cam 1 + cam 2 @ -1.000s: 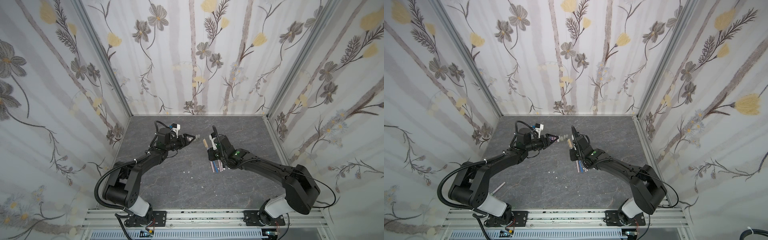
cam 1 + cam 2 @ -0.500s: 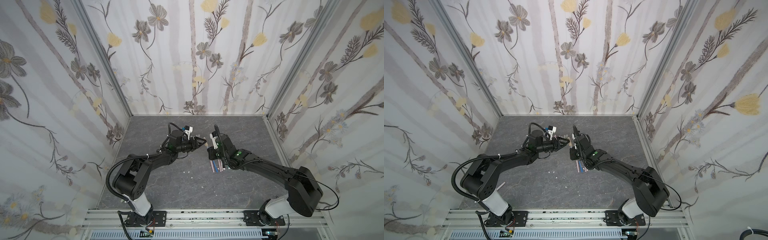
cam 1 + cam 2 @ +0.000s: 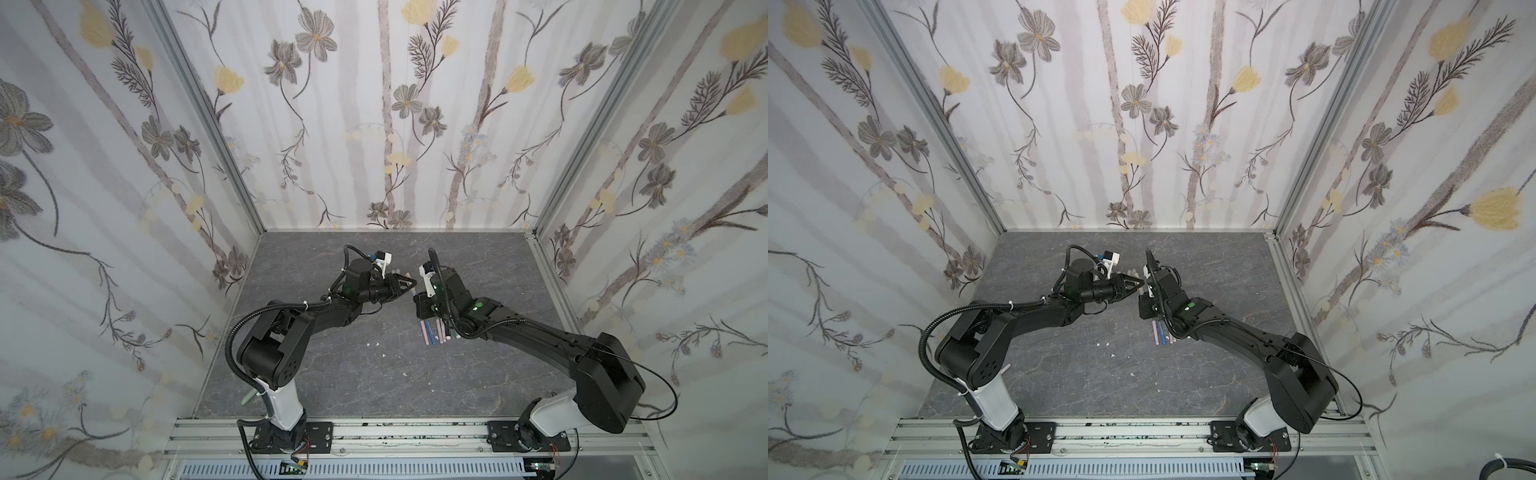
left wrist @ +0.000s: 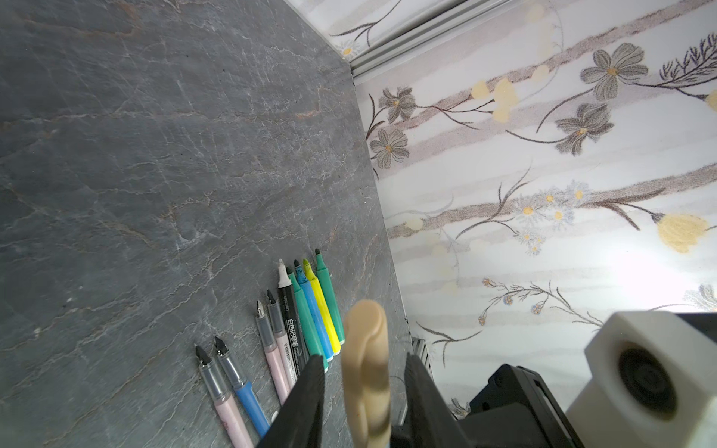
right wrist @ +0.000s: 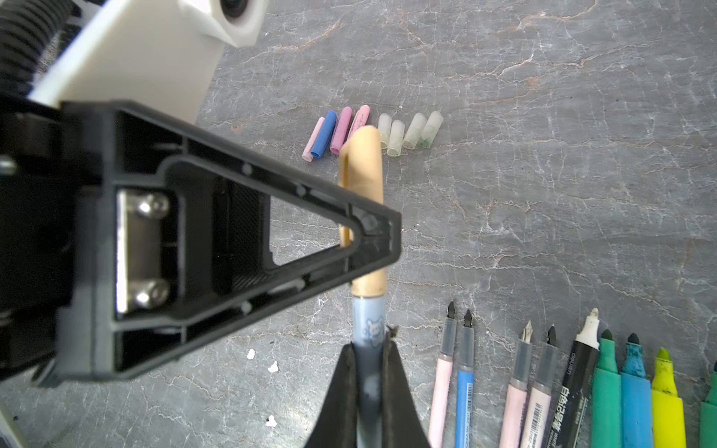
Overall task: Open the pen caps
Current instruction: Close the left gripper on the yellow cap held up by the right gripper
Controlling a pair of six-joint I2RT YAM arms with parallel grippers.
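Note:
My right gripper (image 5: 368, 349) is shut on a pen with a pale blue barrel (image 5: 368, 322) and holds it above the table. A tan pen cap (image 5: 362, 174) sits on that pen's far end. My left gripper (image 4: 364, 362) is open with one finger on each side of the tan cap (image 4: 364, 357), and a gap shows on both sides. In both top views the two grippers (image 3: 411, 286) (image 3: 1140, 286) meet mid-table. Several loose pen caps lie in a row, some pink and blue (image 5: 324, 134), others translucent (image 5: 413, 130). Several uncapped pens (image 5: 543, 380) (image 4: 295, 322) lie side by side.
Small white specks (image 5: 271, 366) dot the grey stone table (image 3: 332, 374). The row of pens lies under my right arm (image 3: 432, 332). Flowered walls (image 4: 543, 194) close in the back and both sides. A pale stick (image 3: 249, 397) lies by the left arm's base.
My left arm has swung right to the pen that the right gripper holds, and its jaws have narrowed around the tan cap. The right arm has barely moved.

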